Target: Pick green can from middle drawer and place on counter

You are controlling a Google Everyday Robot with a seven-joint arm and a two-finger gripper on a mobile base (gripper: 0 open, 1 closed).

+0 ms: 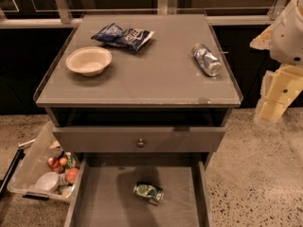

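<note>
The green can [148, 193] lies on its side on the floor of the open middle drawer [109, 202], near the drawer's centre. The counter [151, 74] is the grey cabinet top above it. My gripper [271, 109] hangs at the end of the pale arm at the right edge of the view, beside the cabinet's right side, level with the counter's front edge. It is well above and to the right of the green can and touches nothing.
On the counter sit a white bowl [89, 60] at left, a blue chip bag [123, 36] at the back and a silver-and-blue can [207, 59] lying at right. The shut top drawer front has a round knob [140, 143]. A clear bin of items [45, 169] stands on the floor at left.
</note>
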